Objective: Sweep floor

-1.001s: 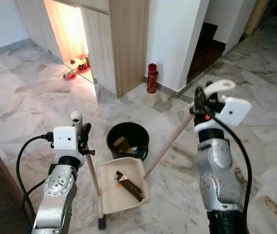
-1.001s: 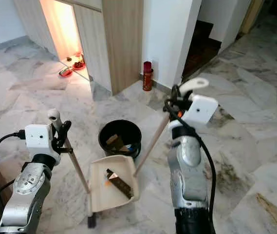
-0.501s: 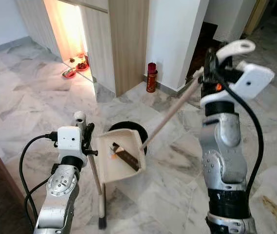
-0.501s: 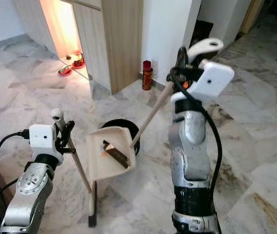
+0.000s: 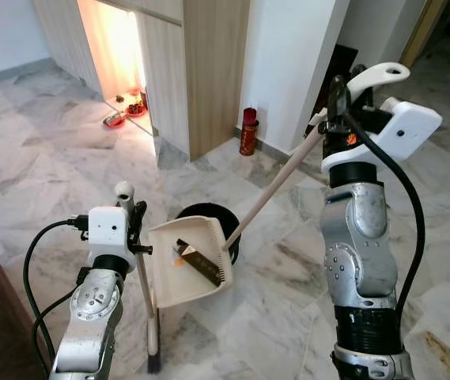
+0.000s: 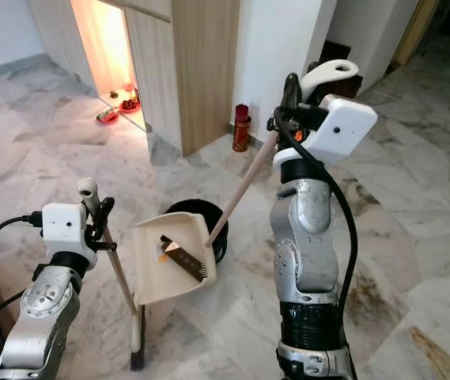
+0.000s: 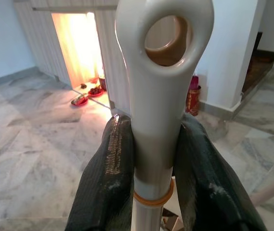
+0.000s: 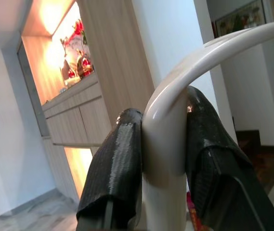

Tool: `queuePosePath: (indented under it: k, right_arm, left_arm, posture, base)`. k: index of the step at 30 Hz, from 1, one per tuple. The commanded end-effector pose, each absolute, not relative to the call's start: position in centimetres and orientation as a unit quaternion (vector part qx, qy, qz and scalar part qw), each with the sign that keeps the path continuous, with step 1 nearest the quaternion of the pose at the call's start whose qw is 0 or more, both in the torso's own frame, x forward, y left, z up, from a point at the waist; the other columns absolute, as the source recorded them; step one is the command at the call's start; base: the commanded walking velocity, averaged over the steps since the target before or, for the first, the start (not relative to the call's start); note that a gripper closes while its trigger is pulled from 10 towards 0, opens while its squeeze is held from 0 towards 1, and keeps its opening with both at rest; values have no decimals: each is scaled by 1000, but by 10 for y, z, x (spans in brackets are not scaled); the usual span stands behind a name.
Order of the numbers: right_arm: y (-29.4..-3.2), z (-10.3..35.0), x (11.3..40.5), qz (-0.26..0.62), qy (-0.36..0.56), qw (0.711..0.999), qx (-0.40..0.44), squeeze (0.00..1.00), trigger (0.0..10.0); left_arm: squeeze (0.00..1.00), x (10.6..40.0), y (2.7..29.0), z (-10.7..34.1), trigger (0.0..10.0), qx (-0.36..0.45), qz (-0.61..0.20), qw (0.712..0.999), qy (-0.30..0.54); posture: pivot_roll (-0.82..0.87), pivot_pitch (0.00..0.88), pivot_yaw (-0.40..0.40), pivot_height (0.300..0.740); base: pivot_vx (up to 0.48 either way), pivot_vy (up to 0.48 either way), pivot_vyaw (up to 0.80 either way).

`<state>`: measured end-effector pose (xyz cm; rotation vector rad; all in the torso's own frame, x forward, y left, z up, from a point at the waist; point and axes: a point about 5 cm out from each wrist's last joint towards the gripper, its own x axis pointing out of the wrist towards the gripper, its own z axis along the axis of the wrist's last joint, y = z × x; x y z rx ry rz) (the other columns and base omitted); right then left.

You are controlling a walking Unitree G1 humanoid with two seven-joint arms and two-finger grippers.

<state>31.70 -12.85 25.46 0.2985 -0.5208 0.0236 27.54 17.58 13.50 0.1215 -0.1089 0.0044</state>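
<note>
Left gripper (image 5: 134, 226) sits low with jaws clamped, while the right gripper (image 5: 337, 107), raised high, is likewise clamped.

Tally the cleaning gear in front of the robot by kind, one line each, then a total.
Broom: 1
Dustpan: 1
Black bin: 1
Total: 3

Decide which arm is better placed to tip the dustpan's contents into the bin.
Right. The right gripper grips the dustpan handle, holding the pan raised beside the black bin; the left gripper holds the broom.
</note>
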Motion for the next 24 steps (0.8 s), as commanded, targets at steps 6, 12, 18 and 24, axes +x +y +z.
queuePosePath:
  k: [6,12,18,24]
  right_arm:
    - [-127,260,316,21,-268,950,158,0,10000]
    - [-124,258,316,31,-263,951,161,0,10000]
    - [-121,258,316,42,-260,952,157,0,10000]
    - [-118,259,315,51,-263,953,144,0,10000]
  left_arm:
    - [0,277,175,138,10000,65,0,996,-67]
    - [0,277,175,138,10000,65,3,996,-67]
    - [0,278,174,139,10000,65,3,996,-68]
    - [0,278,173,139,10000,62,4,996,-70]
  posture:
    - [108,0,-40,740]
    - [111,0,-45,740]
    - [111,0,-49,740]
    - [111,0,-50,740]
  base:
    - [303,0,0]
    - [303,0,0]
    - [303,0,0]
    - [304,0,284]
